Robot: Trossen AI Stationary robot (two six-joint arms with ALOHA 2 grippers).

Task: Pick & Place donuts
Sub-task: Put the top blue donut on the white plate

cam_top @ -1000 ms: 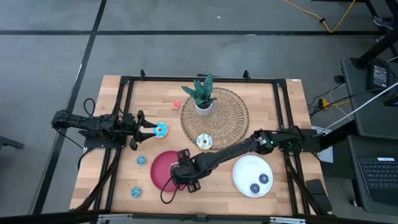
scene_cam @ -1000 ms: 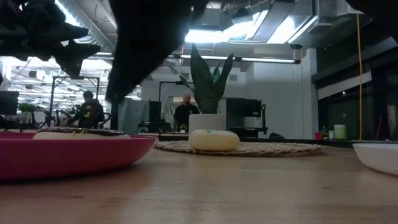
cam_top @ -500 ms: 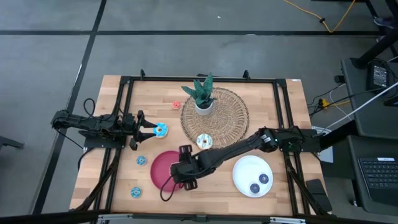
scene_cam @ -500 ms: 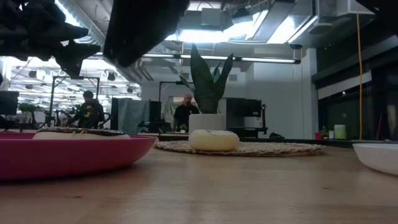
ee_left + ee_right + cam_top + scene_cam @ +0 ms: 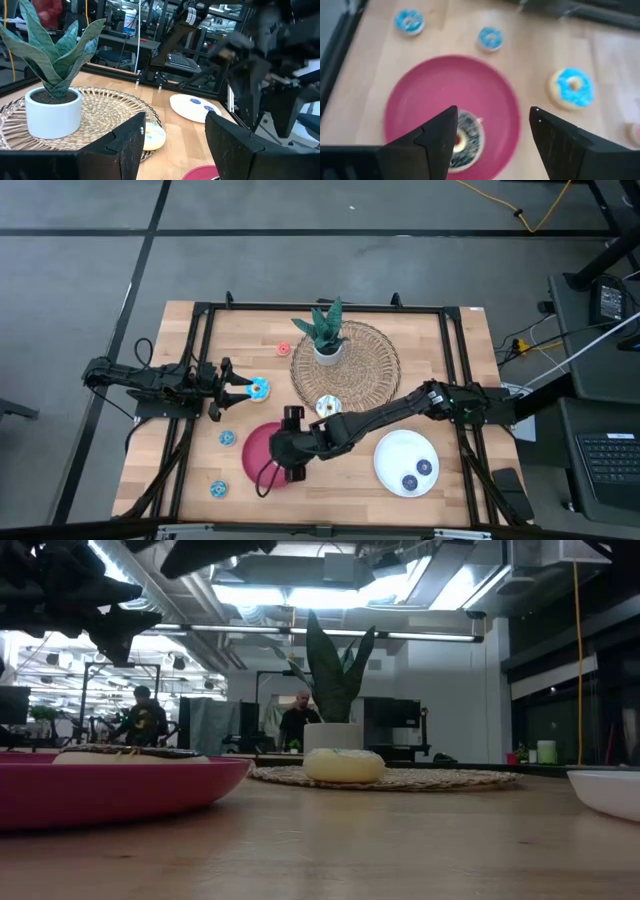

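A brown chocolate donut lies flat on the red plate, toward its right side. My right gripper hangs open above that plate, pointing slantwise down, with nothing between its fingers. A light-blue iced donut rests on the table just in front of my left gripper, which waits level and open at the table's left. A cream-white sprinkled donut sits on the woven mat's near edge. Small blue donuts lie left of the red plate. A small red one lies near the plant.
A potted plant stands on the round woven mat. A white plate at the front right carries two small blue donuts. A black frame runs along the table's edges. People stand in the room beyond the table.
My right gripper has risen from just above the red plate and drawn a little toward the table's far left, rolling and tipping less steeply. Its fingers stay open. The chocolate donut stays on the plate.
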